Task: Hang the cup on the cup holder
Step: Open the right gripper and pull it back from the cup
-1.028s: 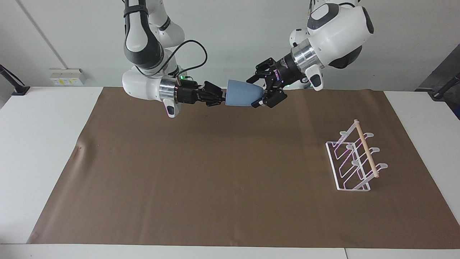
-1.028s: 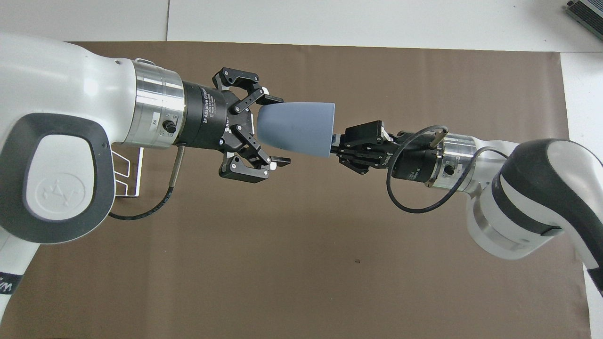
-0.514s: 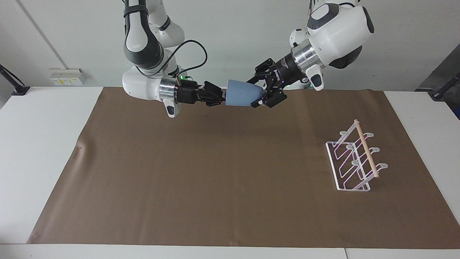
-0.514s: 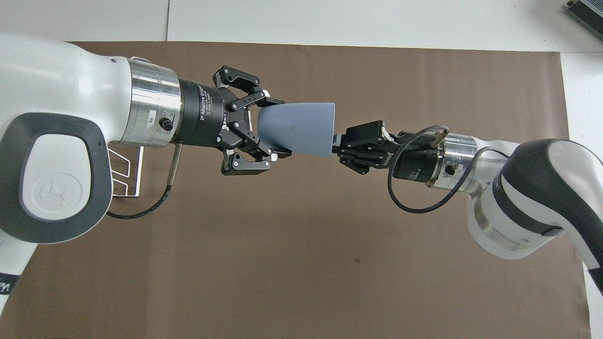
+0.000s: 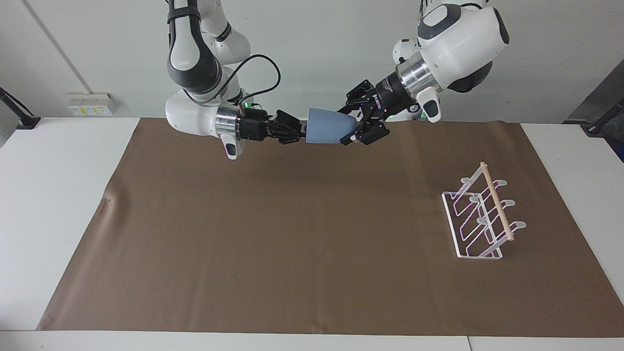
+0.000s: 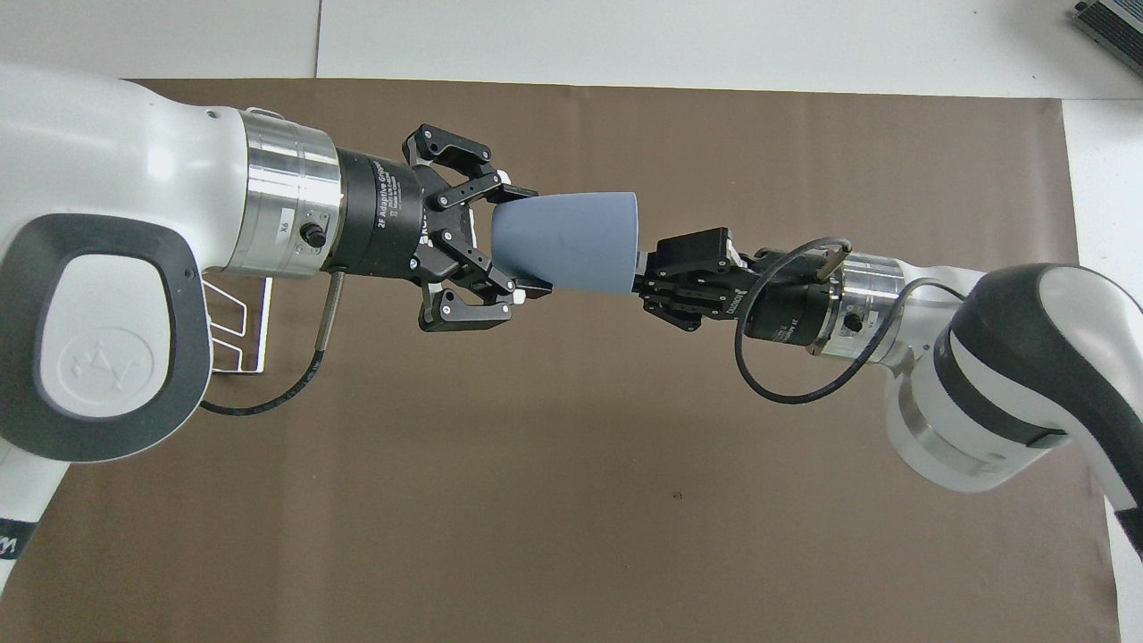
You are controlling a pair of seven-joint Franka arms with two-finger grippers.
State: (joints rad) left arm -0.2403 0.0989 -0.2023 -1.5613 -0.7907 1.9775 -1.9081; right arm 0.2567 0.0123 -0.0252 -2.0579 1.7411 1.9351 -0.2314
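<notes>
The left claw (image 6: 522, 241) is closing onto the cup's (image 6: 567, 243) base; the right claw (image 6: 638, 272) pinches its rim.

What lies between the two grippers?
Only the cup, held sideways in the air between the left gripper and the right gripper; both views show it.

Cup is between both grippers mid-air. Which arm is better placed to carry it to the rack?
Left, probably. The left gripper has its fingers around the base of the cup, and the rack stands at the left arm's end of the table. The right gripper pinches the cup's rim.
</notes>
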